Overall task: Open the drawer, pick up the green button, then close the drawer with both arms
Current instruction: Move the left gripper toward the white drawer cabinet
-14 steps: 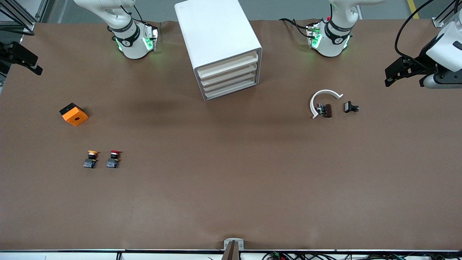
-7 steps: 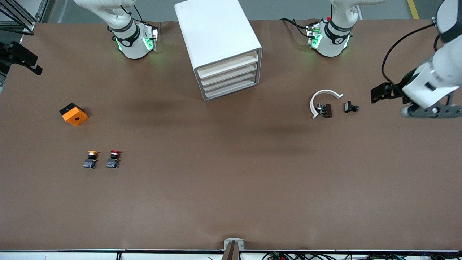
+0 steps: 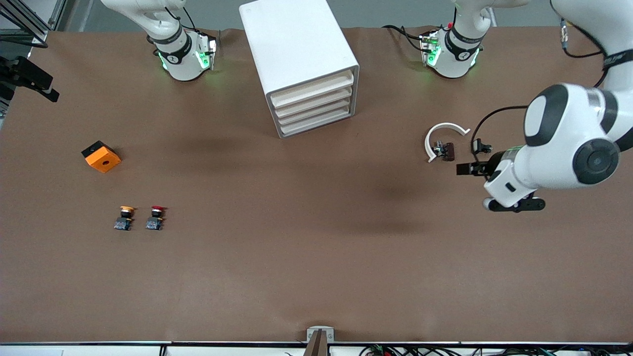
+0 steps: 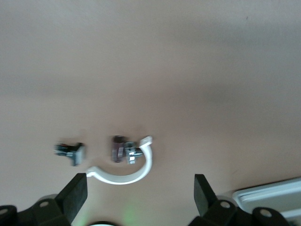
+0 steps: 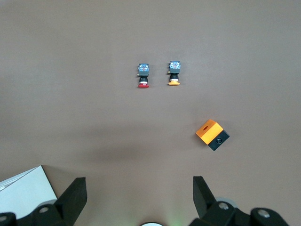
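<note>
No readable writing; left gripper (image 3: 462, 169) spread empty above table (image 3: 316, 277), right gripper (image 5: 138, 195) spread too.

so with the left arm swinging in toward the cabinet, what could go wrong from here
The left gripper, jaws open, is high over the table beside the white clip and two small black parts; a low sweep toward the cabinet could knock them. All four drawers are shut, handleless and alike, so the jaws may slip or pick the wrong one. No green button shows; only red and orange ones, inviting a mix-up.
</note>
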